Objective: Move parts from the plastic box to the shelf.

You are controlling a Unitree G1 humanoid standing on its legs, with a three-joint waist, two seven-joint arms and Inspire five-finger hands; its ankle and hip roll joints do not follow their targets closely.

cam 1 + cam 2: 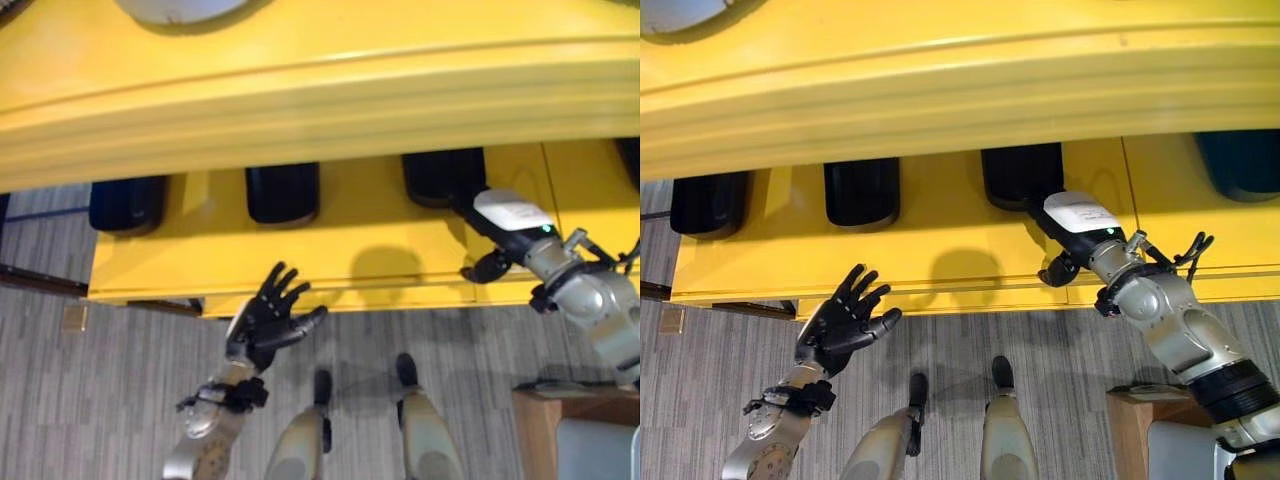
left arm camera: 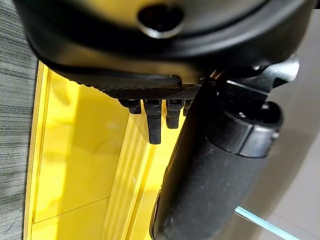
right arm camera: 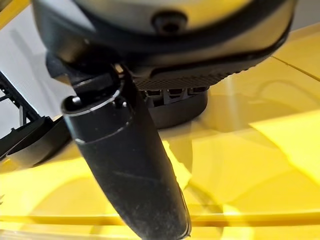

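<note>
Nearest the head camera, the left hand [image 1: 268,318] hangs over the grey carpet floor [image 1: 100,380] just off the front edge of the yellow shelf [image 1: 330,255], its fingers spread straight and holding nothing. On the lower board of that shelf, black parts stand in a row along the back, partly tucked under the upper board [image 1: 300,90]: a left part [image 1: 128,203] near the left end, a middle part [image 1: 283,192], and a right part [image 1: 443,176]. Reaching onto the board from the right, the right hand [image 1: 1072,228] lies against the near end of the right part; its fingers reach to that part, but they are spread open and do not clamp it, and its thumb points down toward the front edge. A wooden stand [image 1: 545,420] sits on the floor at the lower right, well clear of the shelf.
</note>
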